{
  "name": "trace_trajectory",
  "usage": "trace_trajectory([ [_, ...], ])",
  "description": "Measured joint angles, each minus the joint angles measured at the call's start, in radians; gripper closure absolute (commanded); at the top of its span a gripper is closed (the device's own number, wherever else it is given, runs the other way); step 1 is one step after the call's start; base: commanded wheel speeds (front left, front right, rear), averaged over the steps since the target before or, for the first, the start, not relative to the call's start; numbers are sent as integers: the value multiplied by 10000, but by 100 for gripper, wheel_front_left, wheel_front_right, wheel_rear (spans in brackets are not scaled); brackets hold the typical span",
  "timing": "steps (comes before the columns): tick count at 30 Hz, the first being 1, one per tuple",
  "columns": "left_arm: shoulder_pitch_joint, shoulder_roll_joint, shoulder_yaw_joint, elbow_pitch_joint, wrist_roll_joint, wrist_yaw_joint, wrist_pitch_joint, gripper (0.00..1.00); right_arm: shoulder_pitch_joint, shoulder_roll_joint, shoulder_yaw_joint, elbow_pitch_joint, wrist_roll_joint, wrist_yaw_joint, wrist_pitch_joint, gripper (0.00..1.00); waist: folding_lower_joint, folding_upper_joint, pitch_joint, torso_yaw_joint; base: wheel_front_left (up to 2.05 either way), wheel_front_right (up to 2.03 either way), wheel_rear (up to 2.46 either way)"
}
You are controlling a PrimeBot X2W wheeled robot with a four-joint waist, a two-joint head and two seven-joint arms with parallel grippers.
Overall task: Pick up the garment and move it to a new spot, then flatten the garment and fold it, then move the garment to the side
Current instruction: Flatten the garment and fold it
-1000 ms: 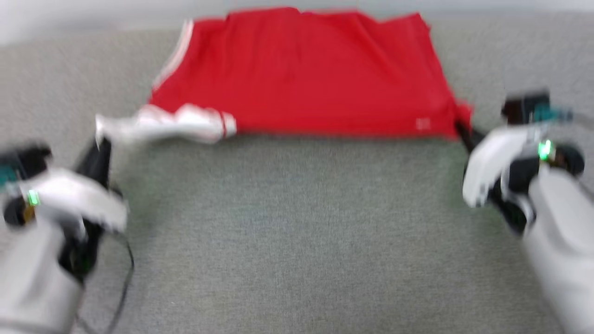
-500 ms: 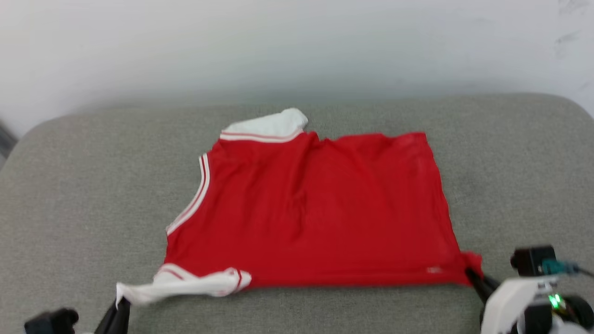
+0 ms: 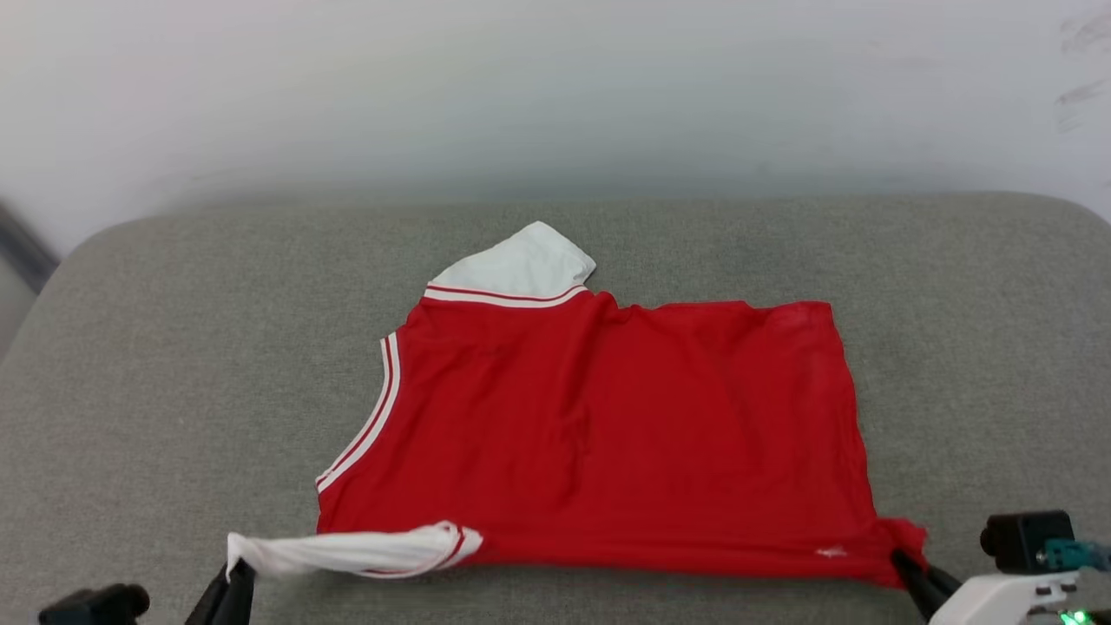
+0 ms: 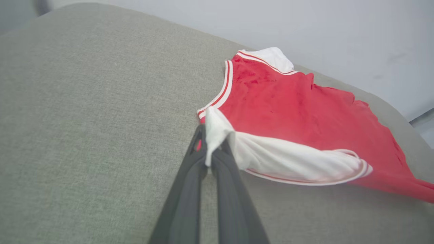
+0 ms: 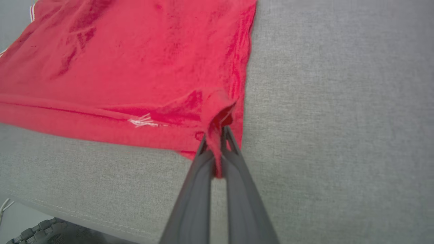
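Left end effector: fingers pinched together on the tip of the white sleeve, which stretches away from it toward the right end effector. Right end effector: clamped on the red hem corner, cloth bunched between its fingers. The garment lies spread on the grey padded surface, just ahead of both end effectors and between them, its near edge drawn into a straight line. Judgement: the two opposed corner grips hold that edge taut but the cloth is still creased down its middle, not yet smooth.
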Motion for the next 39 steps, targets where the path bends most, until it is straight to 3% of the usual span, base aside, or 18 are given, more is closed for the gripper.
trace_trajectory([
  [10,-2831,-414,-631,711,454,-692,140,100,-1714,215,-157,-184,-602,-6,577,100,3,0,1146,53,0,0,0],
  [23,-4980,-1108,-1409,3954,265,-2165,564,100,-3317,169,834,1801,-734,-10,-163,100,5,0,2330,-155,0,0,0],
  [24,-5075,-1149,-1469,4163,203,-2251,662,100,-3381,163,882,1994,-711,-10,-222,98,5,0,2346,-175,0,0,0],
  [25,-5154,-1185,-1538,4376,148,-2341,813,100,-3432,157,917,2171,-692,-10,-320,77,5,0,2354,-186,0,0,0],
  [26,-5211,-1237,-1590,4531,104,-2406,872,87,-3490,159,941,2316,-662,-10,-422,52,5,0,2350,-188,0,0,0],
  [27,-5261,-1292,-1616,4698,0,-2470,1005,65,-3541,171,968,2451,-568,-10,-533,0,5,0,2331,-187,0,0,0],
  [28,-5320,-1313,-1680,4828,-75,-2543,1156,53,-3564,155,1028,2537,-543,-10,-704,0,5,0,2300,-178,0,0,0],
  [30,-5414,-1348,-1659,4989,-104,-2566,1126,0,-3564,121,1081,2656,-483,-10,-1135,0,5,0,2221,-147,0,0,0],
  [39,-5513,-754,-1463,4939,-153,-2399,1434,0,-3466,115,1043,2163,-485,-10,-3716,0,4,0,1528,-204,0,0,0],
])
